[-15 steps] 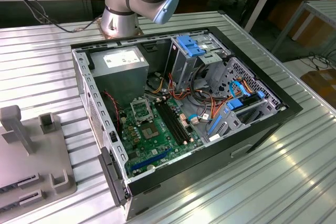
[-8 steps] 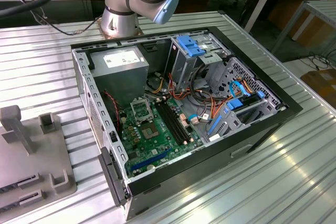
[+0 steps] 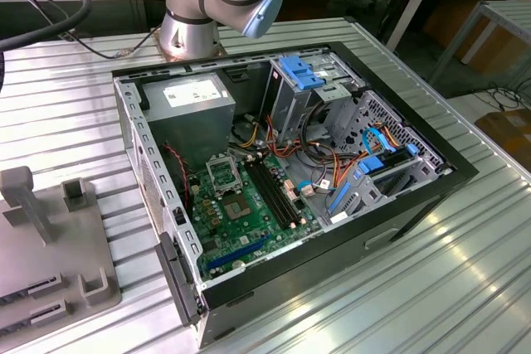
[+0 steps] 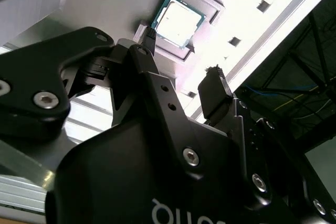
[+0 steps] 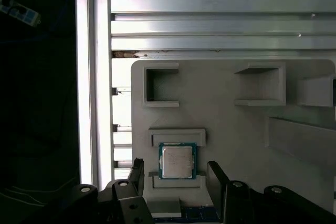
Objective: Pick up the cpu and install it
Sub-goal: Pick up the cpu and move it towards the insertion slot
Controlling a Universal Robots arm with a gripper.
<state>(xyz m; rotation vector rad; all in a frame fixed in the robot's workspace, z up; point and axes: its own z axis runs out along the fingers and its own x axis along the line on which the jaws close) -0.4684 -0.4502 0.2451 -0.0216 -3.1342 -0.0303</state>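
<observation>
Black gripper [image 5: 176,171] hovers, jaws apart — over the small silver-topped square cpu [image 5: 177,161]. A grey fixture recess [image 5: 177,136] holds it square — ready for grasping.

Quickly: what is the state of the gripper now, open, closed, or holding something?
Gripper: open, holding nothing, poised over the cpu that lies in its grey holder.

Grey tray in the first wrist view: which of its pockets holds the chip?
The pocket nearest the open gripper: it alone holds the chip. The two square pockets farther from the gripper hold nothing.
</observation>
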